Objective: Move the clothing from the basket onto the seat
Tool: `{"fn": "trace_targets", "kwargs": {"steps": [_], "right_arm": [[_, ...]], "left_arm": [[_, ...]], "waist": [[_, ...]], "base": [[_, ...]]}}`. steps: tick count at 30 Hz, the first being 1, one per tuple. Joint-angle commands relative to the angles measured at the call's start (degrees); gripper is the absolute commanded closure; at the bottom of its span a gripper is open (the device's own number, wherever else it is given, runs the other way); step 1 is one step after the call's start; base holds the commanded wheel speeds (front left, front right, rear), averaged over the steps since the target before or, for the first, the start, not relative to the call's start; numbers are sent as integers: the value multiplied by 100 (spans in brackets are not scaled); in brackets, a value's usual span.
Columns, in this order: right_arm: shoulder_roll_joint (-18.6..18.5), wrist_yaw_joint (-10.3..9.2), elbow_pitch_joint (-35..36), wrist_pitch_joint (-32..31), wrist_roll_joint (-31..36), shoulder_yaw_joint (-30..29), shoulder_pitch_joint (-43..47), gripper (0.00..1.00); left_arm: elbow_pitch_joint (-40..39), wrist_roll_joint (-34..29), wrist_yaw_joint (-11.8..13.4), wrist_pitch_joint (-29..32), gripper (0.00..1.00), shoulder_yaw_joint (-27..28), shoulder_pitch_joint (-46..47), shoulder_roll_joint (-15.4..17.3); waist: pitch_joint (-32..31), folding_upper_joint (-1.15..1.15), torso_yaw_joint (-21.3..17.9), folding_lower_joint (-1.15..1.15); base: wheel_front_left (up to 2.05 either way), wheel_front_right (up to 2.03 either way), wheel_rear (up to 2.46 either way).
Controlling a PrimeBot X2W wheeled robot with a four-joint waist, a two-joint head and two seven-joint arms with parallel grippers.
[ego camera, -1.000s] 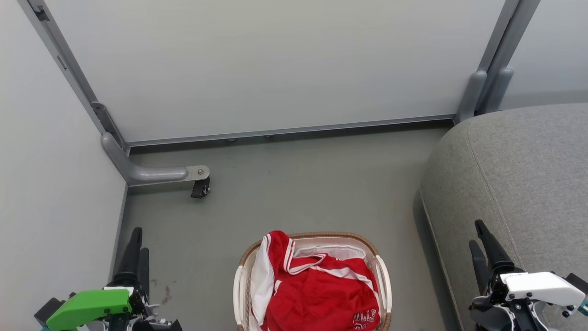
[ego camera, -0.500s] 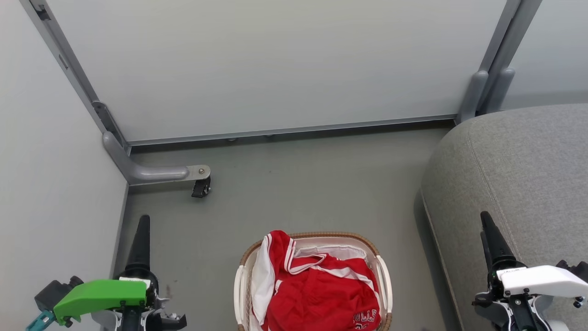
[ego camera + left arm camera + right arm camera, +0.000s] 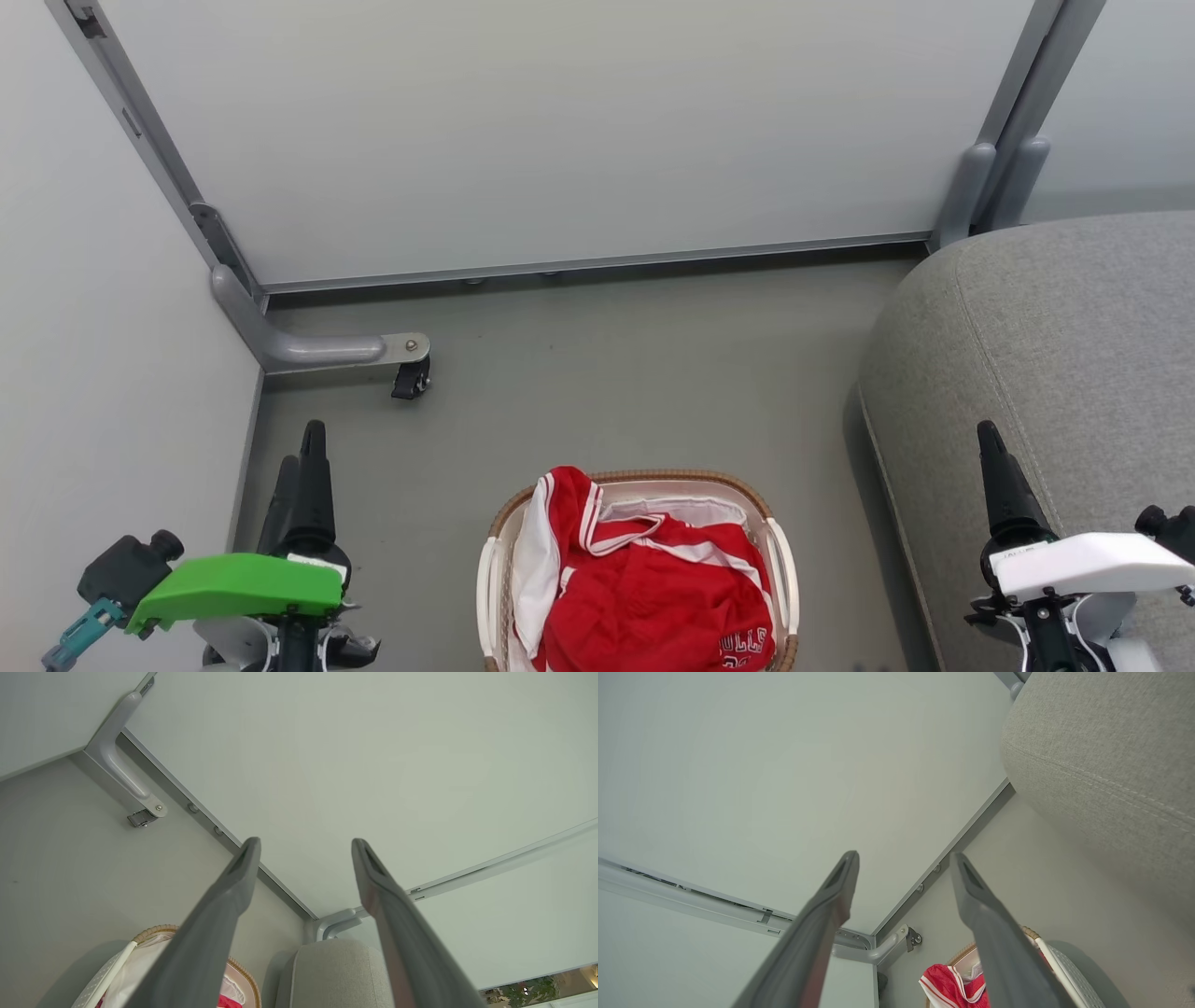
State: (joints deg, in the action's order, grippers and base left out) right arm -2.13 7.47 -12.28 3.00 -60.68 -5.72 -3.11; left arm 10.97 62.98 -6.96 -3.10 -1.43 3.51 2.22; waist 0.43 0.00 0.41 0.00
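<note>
On the floor between the arms, the basket (image 3: 782, 569) holds the clothing (image 3: 644, 597), a crumpled heap of slick red fabric with white trim. None lies on the seat (image 3: 1055, 355) at the right, so the whole job is left to do. The basket is oval plastic with a woven rim, the seat rounded, coarse grey cloth. The left gripper (image 3: 306, 843) and right gripper (image 3: 903, 856) hang spread wide, empty.

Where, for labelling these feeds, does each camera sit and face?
Head view: on the head, facing down at floor, basket of clothing, seat on the right; left tool and right tool at bottom corners.
Left wrist view: on the left wrist, facing along its open fingers at the wall panel.
Right wrist view: on the right wrist, same, along its own fingers.
Shared: all three catch basket and seat.
</note>
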Motion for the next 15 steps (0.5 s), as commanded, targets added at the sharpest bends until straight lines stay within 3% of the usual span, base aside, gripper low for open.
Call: {"fn": "trace_targets", "kwargs": {"steps": [1, 15], "right_arm": [[-41, 1, 95, 63, 197, -15, -58, 0], [-52, 2, 119, 326, 1545, 96, 18, 0]], "left_arm": [[-115, -243, 43, -57, 0, -26, 160, 38], [-112, -1490, 104, -315, 0, -217, 40, 49]], "waist": [[2, 0, 2, 0], [-1, 0, 22, 0]], "base": [[0, 0, 0], [0, 0, 0]]}}
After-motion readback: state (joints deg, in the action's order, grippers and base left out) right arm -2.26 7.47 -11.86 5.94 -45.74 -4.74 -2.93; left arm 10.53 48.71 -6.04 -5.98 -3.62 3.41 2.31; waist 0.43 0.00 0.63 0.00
